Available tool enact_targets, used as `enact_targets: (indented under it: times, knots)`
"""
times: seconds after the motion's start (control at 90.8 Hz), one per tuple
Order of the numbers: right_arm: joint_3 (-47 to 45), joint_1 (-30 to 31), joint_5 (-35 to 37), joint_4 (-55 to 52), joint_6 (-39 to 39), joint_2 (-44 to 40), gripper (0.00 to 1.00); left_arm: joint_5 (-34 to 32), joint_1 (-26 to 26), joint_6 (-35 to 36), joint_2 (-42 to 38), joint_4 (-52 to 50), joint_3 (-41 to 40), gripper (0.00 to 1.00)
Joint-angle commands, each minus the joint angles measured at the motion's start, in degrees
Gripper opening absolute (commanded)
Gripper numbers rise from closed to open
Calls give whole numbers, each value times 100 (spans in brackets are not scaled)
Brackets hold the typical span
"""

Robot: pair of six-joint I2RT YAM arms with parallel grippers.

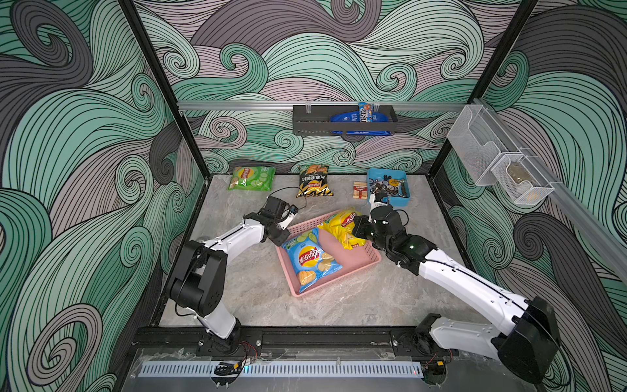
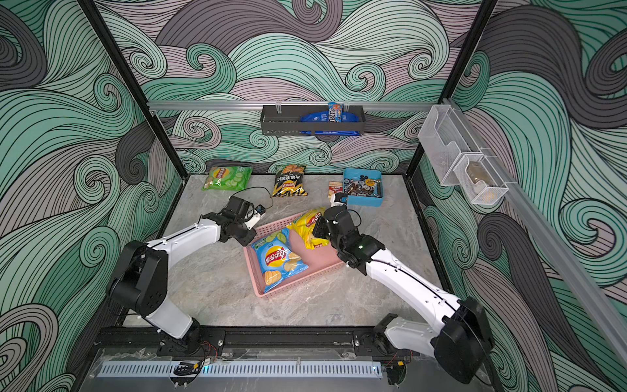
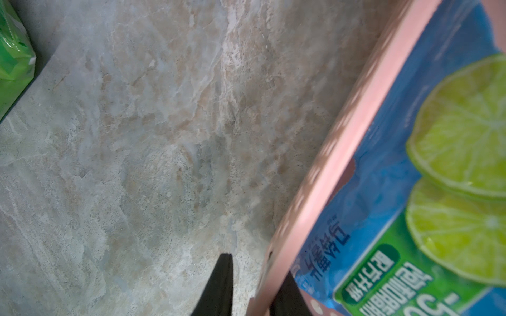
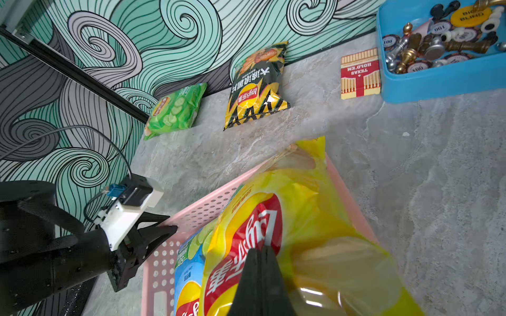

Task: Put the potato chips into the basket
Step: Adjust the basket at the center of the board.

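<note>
Lying loose by the back wall: green chip bag point(image 1: 251, 178), then black-and-yellow chip bag point(image 1: 314, 181). My left gripper point(image 3: 256, 269) clamps the pink basket point(image 1: 359, 263)'s left rim, blue chip bag point(image 1: 310, 259) flat inside it. Further right, my right gripper point(image 4: 261, 250) is pinched tight on the yellow chip bag point(image 4: 315, 197), which sags over the basket's far corner.

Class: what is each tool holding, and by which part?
Right tool pinches the yellow chip bag at its logo; left tool grips the pink basket by its wall.
</note>
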Motion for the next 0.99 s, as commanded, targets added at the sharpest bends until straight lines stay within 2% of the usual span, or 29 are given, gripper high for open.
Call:
enact_targets:
  times: [0.0,0.132,0.209,0.341,0.429,0.484,0.528,0.572,0.66,0.826,0.925,0.98]
  knots:
    - [-488,93,259,750,375,-60,0,-251,-48,-104,97,532,251,0]
    - [-985,167,148,1474,635,3,0,-158,-56,-146,125,520,260,0]
    - [-1161,279,315,1858,703,22,0,-134,-56,-164,149,525,257,0]
    - [-1107,402,147,1752,624,204,1,-158,-56,-150,162,533,260,0]
    - [-1044,449,148,1283,576,42,33,-197,-52,-140,155,563,266,0]
    - [-987,450,214,999,479,-238,49,-224,-56,-135,150,577,275,0]
    - [-910,450,313,765,350,-474,60,-245,-56,-131,158,586,281,0]
    - [-809,418,422,523,199,-709,64,-273,-56,-126,156,594,286,0]
    - [-620,263,363,145,-159,-949,65,-310,-56,-94,142,609,278,0]
    - [-198,-392,-581,-375,-855,-567,60,-349,-54,-52,141,656,234,0]
    - [98,-425,-800,-696,-1302,12,51,-361,-55,-45,134,664,226,0]
    - [136,-421,-907,-757,-1446,294,41,-385,-56,-30,122,667,225,0]
